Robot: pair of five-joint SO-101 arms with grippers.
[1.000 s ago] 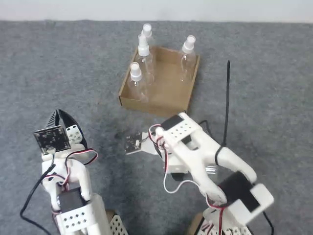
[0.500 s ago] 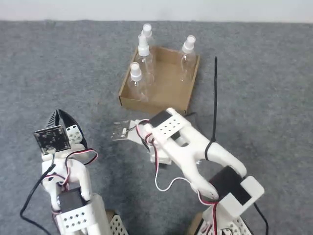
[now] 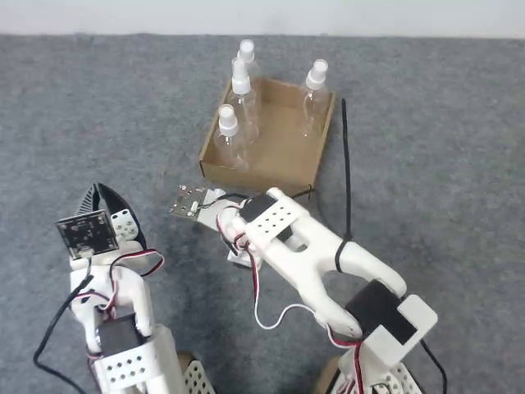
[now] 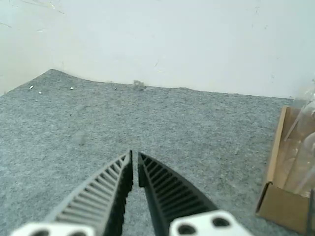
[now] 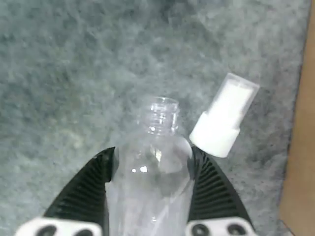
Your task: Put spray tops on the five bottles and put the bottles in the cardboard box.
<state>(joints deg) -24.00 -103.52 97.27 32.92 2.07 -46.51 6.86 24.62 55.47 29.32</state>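
No readable text, label or number anywhere — not on bottles, box, arms or carpet.

Grey carpet (image 3: 90,107) under a white wall (image 3: 369,16)
The whole work surface is covered by coarse grey carpet, which is met along its far edge by a plain white wall. A few pale specks (image 4: 31,87) and a small tuft of lint (image 4: 140,85) are seen on the carpet close to the foot of the wall.

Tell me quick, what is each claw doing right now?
Left gripper: closed, empty.
Right gripper: closed on an uncapped clear bottle.
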